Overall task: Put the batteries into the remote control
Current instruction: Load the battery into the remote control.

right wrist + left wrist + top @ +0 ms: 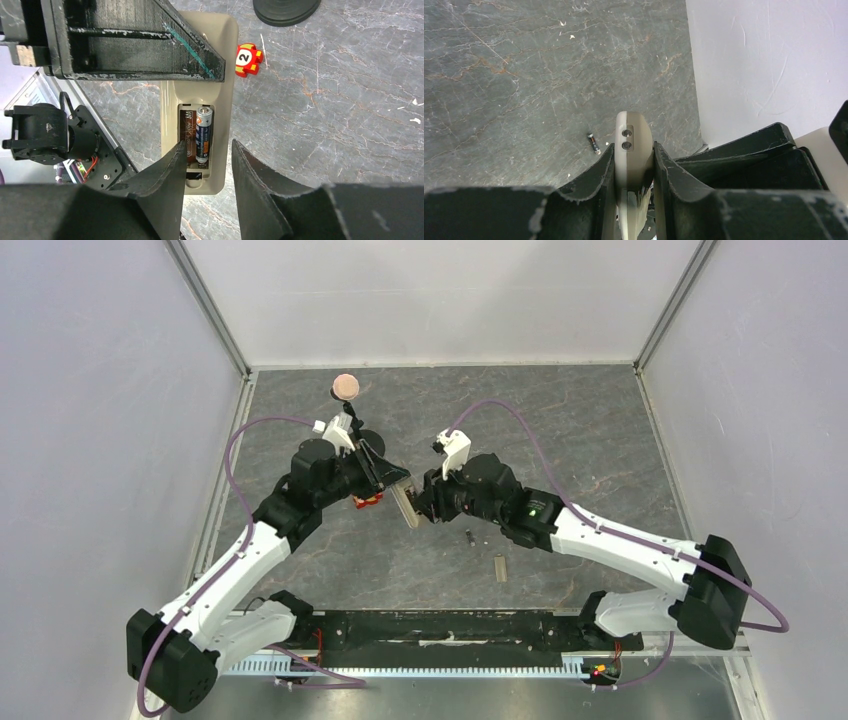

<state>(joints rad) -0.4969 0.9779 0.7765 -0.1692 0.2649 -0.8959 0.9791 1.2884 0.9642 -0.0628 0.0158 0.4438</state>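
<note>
My left gripper is shut on the remote control and holds it above the table; in the left wrist view the remote stands end-on between my fingers. In the right wrist view its tan back faces the camera with the compartment open. One battery lies in the right slot; the left slot is empty. My right gripper is open and empty, just over the remote's lower end. The second battery lies on the table, and it also shows in the left wrist view.
The small beige cover piece lies on the table near the loose battery. A small red gadget sits just beyond the remote. A pink ball on a black stand is at the back left.
</note>
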